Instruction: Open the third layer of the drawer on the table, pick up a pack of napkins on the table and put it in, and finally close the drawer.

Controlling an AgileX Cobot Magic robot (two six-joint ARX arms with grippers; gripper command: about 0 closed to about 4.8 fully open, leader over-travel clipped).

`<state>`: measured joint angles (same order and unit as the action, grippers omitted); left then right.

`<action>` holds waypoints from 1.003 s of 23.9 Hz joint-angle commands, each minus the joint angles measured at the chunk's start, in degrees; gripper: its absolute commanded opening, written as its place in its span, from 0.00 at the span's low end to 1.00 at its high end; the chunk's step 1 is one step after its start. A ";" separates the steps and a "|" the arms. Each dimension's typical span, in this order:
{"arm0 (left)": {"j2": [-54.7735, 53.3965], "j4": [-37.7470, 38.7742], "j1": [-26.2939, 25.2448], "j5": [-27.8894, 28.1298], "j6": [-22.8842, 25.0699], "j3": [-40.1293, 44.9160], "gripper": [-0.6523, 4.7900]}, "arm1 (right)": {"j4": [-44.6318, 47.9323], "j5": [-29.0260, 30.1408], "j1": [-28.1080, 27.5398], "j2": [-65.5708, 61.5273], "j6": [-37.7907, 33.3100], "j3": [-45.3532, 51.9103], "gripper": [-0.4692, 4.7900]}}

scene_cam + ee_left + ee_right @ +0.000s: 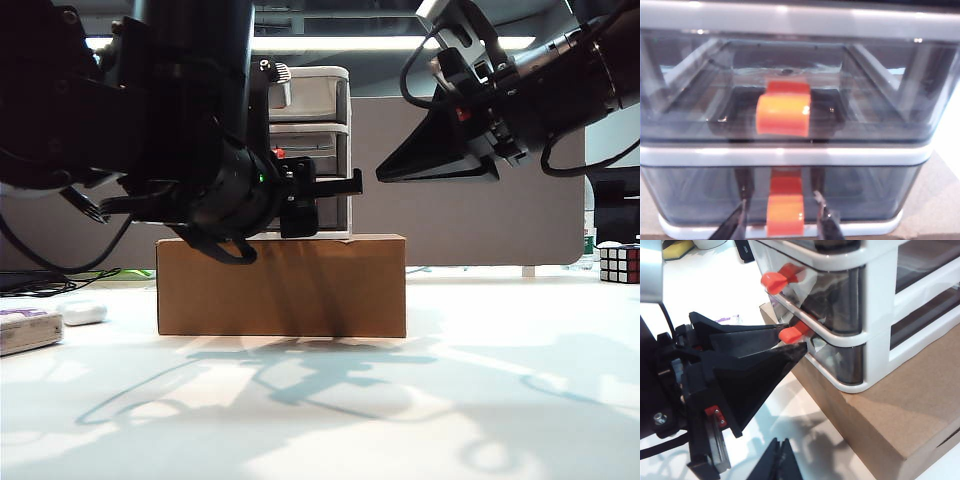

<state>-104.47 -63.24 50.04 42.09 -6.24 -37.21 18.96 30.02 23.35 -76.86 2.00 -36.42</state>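
The drawer [312,110] unit stands on a brown cardboard box [285,285]. In the left wrist view its third layer [700,195] is pushed in. My left gripper [781,200] is open, one finger on each side of that layer's red handle [785,215] with a gap on both sides. In the right wrist view the black left gripper [790,342] reaches that handle [796,332]. My right gripper [782,460] is shut and empty, hanging in the air to the right of the unit [385,172]. The pack of napkins [28,328] lies on the table [330,420] at the far left.
A small white oval case [85,312] lies beside the napkins. A Rubik's cube [620,263] sits at the far right edge. The left arm [150,120] fills the upper left of the exterior view and hides part of the drawer unit.
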 commanded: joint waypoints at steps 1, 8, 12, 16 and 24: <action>0.11 -0.72 -0.20 -0.02 -0.20 -0.24 0.31 | 0.50 0.17 0.02 0.13 0.17 -0.26 0.08; 0.11 -0.70 -0.20 0.15 -0.17 -0.24 0.19 | 0.11 0.17 0.02 0.13 0.17 -0.24 0.08; 0.11 -0.68 -0.20 0.17 -0.20 -0.15 0.11 | 0.11 0.15 0.02 0.13 0.17 -0.24 0.08; 0.11 -0.52 -0.17 0.33 -0.20 -0.15 0.11 | 0.11 0.15 0.02 0.13 0.17 -0.24 0.08; 0.17 -0.55 0.87 2.86 -1.51 1.29 0.11 | 0.11 0.17 0.02 0.13 0.17 -0.24 0.08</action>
<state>-104.44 -63.70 50.37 42.68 -6.74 -36.71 18.55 30.02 23.35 -76.86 2.00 -36.40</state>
